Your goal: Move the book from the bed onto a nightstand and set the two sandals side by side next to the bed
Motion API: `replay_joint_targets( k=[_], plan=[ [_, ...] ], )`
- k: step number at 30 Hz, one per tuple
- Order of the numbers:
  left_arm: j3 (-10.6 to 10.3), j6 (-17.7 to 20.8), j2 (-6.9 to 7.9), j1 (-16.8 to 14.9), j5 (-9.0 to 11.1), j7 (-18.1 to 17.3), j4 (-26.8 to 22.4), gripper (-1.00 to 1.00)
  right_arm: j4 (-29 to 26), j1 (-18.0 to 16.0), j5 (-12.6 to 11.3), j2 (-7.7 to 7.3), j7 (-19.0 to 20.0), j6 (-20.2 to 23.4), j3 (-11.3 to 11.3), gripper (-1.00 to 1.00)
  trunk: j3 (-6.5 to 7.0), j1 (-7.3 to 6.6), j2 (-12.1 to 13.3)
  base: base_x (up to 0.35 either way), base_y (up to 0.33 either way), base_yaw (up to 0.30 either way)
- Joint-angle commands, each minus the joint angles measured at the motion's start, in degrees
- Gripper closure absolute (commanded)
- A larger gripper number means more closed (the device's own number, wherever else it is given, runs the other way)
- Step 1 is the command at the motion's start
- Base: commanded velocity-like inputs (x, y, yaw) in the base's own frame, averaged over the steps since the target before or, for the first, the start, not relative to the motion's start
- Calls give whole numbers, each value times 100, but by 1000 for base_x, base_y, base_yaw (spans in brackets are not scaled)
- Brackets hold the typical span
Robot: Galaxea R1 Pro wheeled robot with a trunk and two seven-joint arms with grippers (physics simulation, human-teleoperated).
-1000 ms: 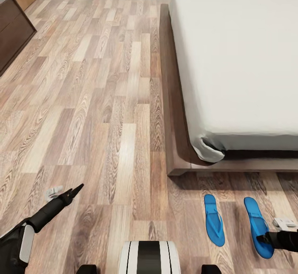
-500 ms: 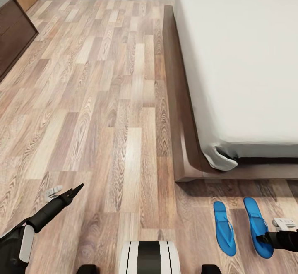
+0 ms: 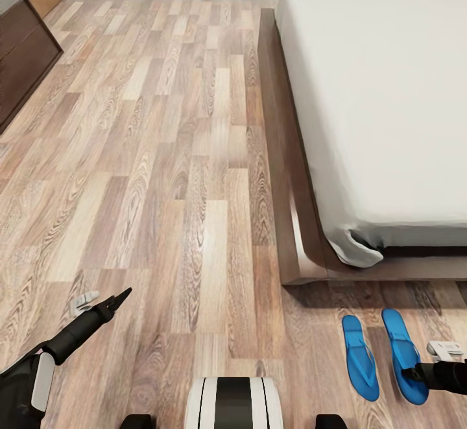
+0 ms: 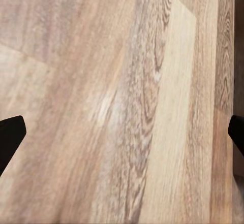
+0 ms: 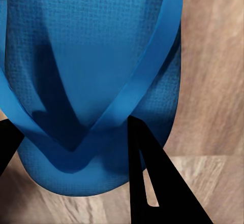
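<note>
Floor: grey-brown wood-plank floor [image 3: 162,176], planks running away from the robot toward a white wall.
Bed: wide low bed with dark brown wooden frame [image 3: 295,221] and pale grey-white mattress [image 3: 383,92], its near corner at the right.
Cabinet: dark brown wooden cabinet [image 3: 23,59] at the far left edge.
Open room: broad bare floor between cabinet and bed.
Sandals: two bright blue flip-flops just off the bed's foot, the left one on the floor, the right one held by the right gripper; left sandal [image 3: 360,356] and right sandal [image 3: 403,354] lie close together, nearly parallel, long axes pointing toward the bed.
Left gripper [image 3: 120,297]: fingers spread wide over bare planks.
Right gripper [image 5: 76,148]: fingers straddle the right sandal's strap; the sandal is held.
</note>
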Motion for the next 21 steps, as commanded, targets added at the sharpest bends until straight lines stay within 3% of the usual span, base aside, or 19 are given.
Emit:
replay_joint_targets(
  k=[1, 5, 18, 21],
  plan=[
    [7, 53, 0, -3, 32, -16, 1, -100, -5, -1, -34, 1, 3, 49, -12, 100, -3, -1, -1, 0, 9, 0],
    [7, 54, -1, -3, 38, -16, 2, -100, -5, -1, -34, 1, 3, 49, -12, 100, -3, -1, -1, 0, 3, 0],
    [-2, 55, -9, -3, 22, 2, 2, -100, -11, -1, -34, 1, 3, 49, -16, 100, -291, 33, -19, 0, 0, 0],
    [-2, 48, -9, -3, 22, 2, 2, -100, -20, -1, -34, 1, 3, 40, -20, 100, -291, 33, -19, 0, 0, 0]
  ],
)
